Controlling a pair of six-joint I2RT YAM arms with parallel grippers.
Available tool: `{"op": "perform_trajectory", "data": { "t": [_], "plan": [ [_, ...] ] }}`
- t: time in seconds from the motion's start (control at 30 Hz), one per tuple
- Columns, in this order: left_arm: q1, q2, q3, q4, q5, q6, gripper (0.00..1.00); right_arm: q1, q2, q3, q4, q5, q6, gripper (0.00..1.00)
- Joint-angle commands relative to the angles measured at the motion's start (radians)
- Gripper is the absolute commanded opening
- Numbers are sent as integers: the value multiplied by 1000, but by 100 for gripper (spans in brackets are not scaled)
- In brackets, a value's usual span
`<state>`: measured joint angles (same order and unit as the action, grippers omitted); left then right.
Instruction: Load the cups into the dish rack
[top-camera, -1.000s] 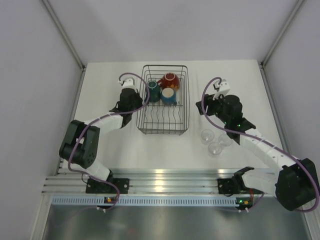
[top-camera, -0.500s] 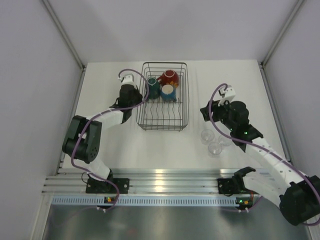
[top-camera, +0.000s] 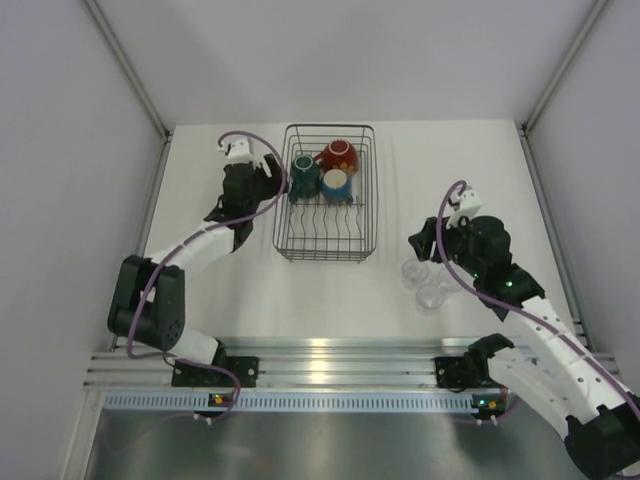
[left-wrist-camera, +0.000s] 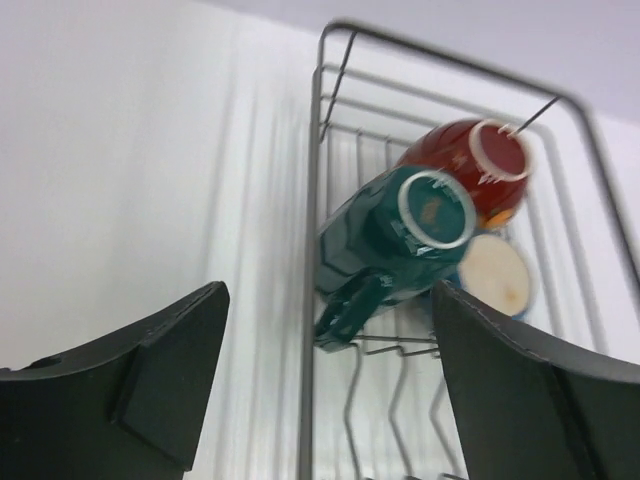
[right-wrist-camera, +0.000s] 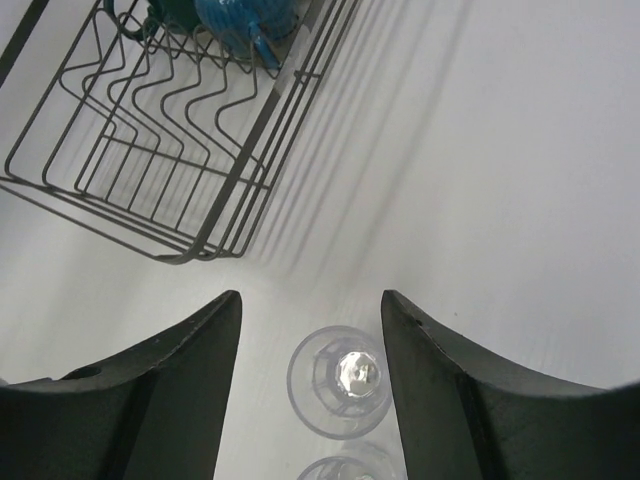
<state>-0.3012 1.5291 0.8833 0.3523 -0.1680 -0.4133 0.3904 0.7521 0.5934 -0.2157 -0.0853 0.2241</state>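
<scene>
The dish rack (top-camera: 325, 245) holds a teal mug (top-camera: 304, 178), a red patterned cup (top-camera: 338, 157) and a dark-blue cup (top-camera: 335, 186) at its far end. My left gripper (top-camera: 265, 172) is open just outside the rack's left rim, apart from the teal mug (left-wrist-camera: 400, 235), which lies tilted against the red cup (left-wrist-camera: 470, 165). Three clear glasses (top-camera: 430, 297) stand on the table right of the rack. My right gripper (top-camera: 421, 246) hangs open above them. One glass (right-wrist-camera: 340, 382) shows between its fingers, lower down and untouched.
The rack's near half (right-wrist-camera: 150, 170) holds only bare upright prongs. A second glass (right-wrist-camera: 350, 468) sits just in front of the first. White walls and metal posts close in the table on the left, right and far sides.
My left gripper has opened and moved up. My right arm has swung nearer, over the glasses.
</scene>
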Motion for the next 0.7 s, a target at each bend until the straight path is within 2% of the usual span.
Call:
{"op": "perform_trajectory", "data": {
  "t": [0.0, 0.07, 0.2, 0.4, 0.67],
  "plan": [
    [1, -194, -24, 60, 28, 1, 90, -10, 12, 14, -86, -30, 63, 59],
    [-1, -246, -33, 18, 62, -4, 96, -4, 15, -1, -103, -24, 75, 59],
    [-7, -394, -61, -61, 128, 7, 96, 2, -8, -49, -134, 38, 103, 59],
    [-7, -513, -113, -183, 241, 39, 96, 5, 24, -41, -180, 104, 107, 58],
    [-7, -619, -175, -279, 254, 18, 97, 16, 147, -14, -183, 130, 109, 57]
  ]
}}
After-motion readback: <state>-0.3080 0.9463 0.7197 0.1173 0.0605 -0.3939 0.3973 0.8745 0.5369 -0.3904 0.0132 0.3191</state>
